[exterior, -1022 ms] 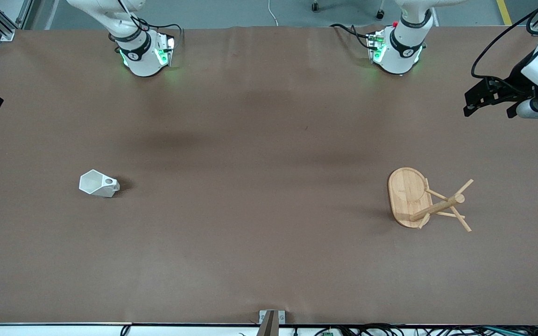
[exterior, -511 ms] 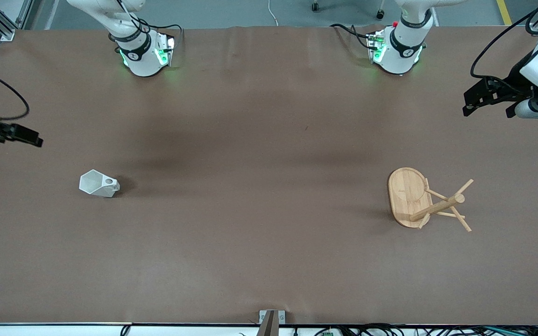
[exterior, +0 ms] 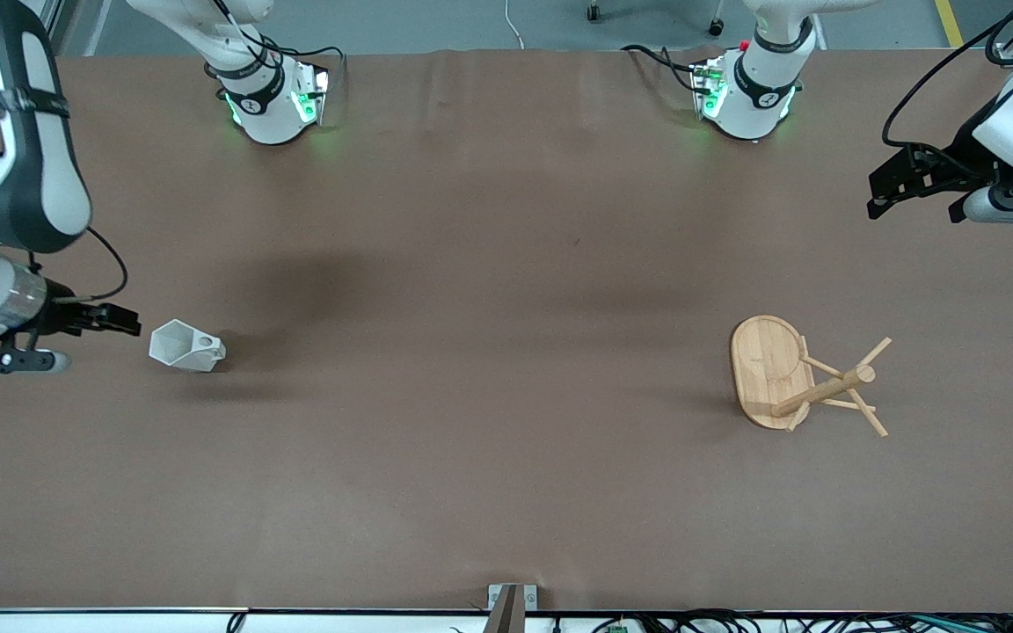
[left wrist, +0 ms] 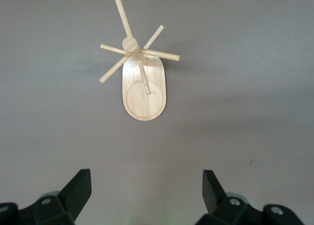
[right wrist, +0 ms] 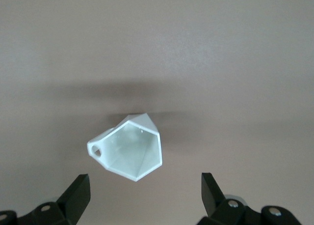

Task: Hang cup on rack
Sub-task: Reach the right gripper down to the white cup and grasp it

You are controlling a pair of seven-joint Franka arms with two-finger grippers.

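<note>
The white faceted cup (exterior: 185, 345) lies on its side on the brown table, toward the right arm's end, its pierced handle on top. My right gripper (exterior: 120, 319) is open and empty, still well above the table on the side of the cup's wide mouth and apart from it. In the right wrist view the cup (right wrist: 130, 149) lies ahead of the open right gripper (right wrist: 145, 178). The bamboo rack (exterior: 766, 369) stands on its oval base toward the left arm's end. My left gripper (exterior: 914, 211) is open and empty, held high at that end. The left wrist view shows the rack (left wrist: 144, 87) well ahead of the open left gripper (left wrist: 145, 178).
The brown table (exterior: 489, 396) carries only the cup and the rack. The two arm bases (exterior: 273, 105) stand along its back edge. A small metal bracket (exterior: 511, 598) sits at the front edge.
My right arm has come down toward the cup but is still well above it. The left gripper has barely shifted. Cup and rack have not moved.
</note>
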